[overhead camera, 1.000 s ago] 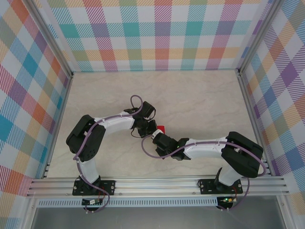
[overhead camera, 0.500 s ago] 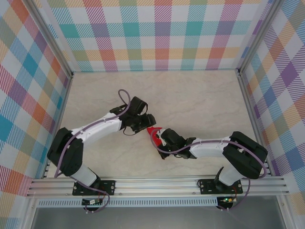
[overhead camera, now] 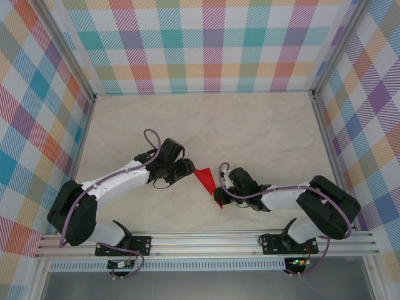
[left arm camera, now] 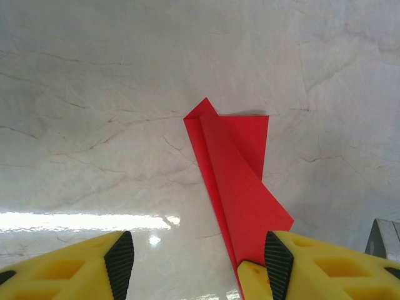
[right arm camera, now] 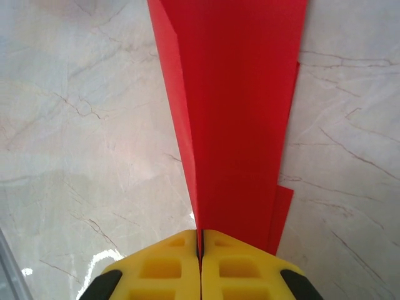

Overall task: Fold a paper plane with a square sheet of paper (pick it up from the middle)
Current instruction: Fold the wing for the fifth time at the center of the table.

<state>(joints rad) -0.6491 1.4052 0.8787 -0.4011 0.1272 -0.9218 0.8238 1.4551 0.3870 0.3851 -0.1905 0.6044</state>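
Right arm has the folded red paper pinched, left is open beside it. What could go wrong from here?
1. The right gripper is shut on only one end of the folded red paper; the rest sticks out unsupported, so a quick move could twist it.
2. The left gripper is open with one finger at the paper's edge; closing or sweeping there might snag the loose flap.

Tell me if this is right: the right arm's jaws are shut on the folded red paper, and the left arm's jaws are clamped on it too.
One part is wrong. The left arm's jaws stand open, fingers wide apart, as the left wrist view shows. The right arm's jaws are indeed shut on the folded red paper.
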